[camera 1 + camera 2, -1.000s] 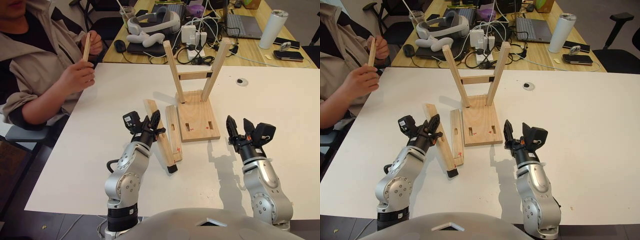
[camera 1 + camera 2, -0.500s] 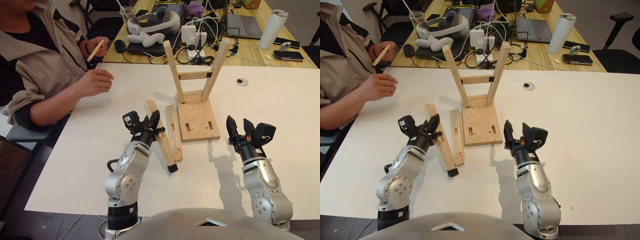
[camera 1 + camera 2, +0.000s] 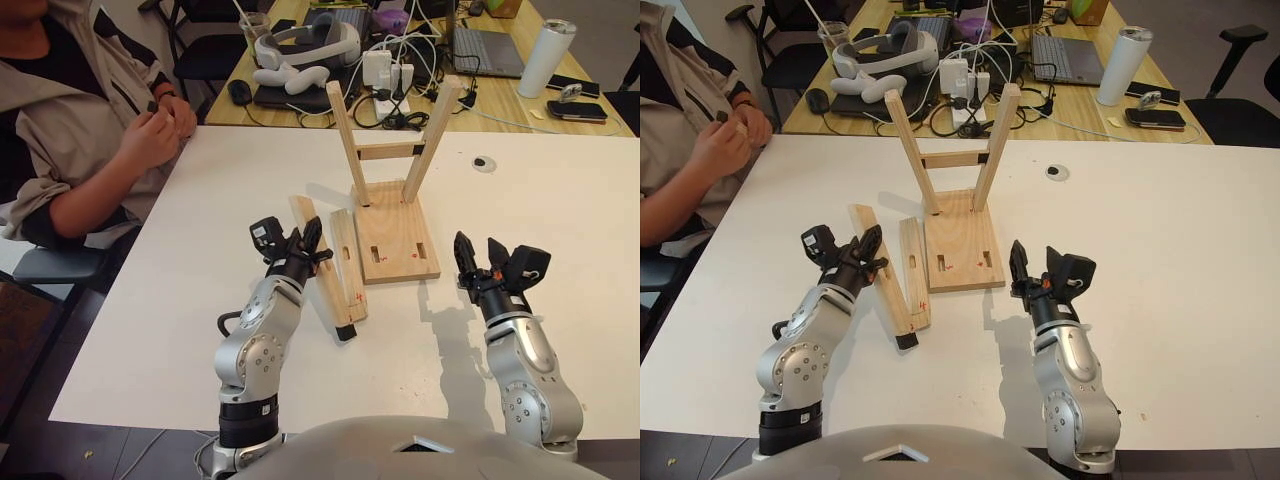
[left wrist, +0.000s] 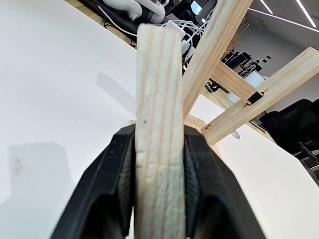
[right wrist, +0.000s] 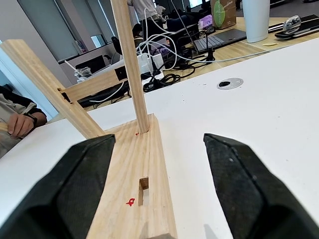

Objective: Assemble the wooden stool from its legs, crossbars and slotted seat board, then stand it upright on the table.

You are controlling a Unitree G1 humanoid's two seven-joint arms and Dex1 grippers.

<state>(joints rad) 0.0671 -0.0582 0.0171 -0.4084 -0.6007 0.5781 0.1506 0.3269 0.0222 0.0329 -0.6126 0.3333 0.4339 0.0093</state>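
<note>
Left wrist view: left gripper (image 4: 158, 149) clamped on loose wooden leg (image 4: 157, 74).
Seat board (image 3: 395, 228): flat on white table (image 3: 560, 225), two upright legs (image 3: 348, 140) and crossbar (image 3: 386, 150) standing in it.
Second loose leg (image 3: 346, 262): flat beside that board.
Right gripper (image 3: 479, 256): fingers wide apart, holding nothing.

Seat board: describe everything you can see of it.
The seat board is a pale wooden rectangle lying flat on the white table. Two legs joined by a crossbar stand in its far end; two slots near its front edge are empty, with small red marks beside them. A loose wooden piece lies along its left edge.
</note>
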